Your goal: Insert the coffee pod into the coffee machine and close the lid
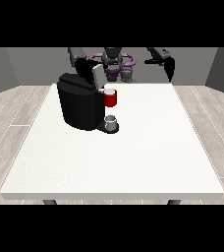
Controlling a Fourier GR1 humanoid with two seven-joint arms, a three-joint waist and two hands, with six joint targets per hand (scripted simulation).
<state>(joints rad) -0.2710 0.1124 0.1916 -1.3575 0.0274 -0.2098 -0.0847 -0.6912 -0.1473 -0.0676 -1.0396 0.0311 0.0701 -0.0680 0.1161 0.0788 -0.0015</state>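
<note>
**Coffee pod: in the red holder as a robot hand is working at the lid**

Coffee pod is showing its pale top in the red holder, so we are judging that it is already in its slot. We are looking first at the white bench (133, 157), then at the black coffee machine (79, 106) standing on it towards the view's left. The robot hand at the view's left (88, 69) is hovering at the machine's raised lid (92, 75); we cannot tell its fingers. We are judging this the lid-closing step, so the next move is calling for a downward push. The robot hand at the view's right (170, 66) is hanging with fingers straight, holding nothing. A red holder (110, 98) is sitting at the machine's front, the pod's pale top showing in it. A small grey cup (111, 121) is standing on the base, seemingly empty.
</note>
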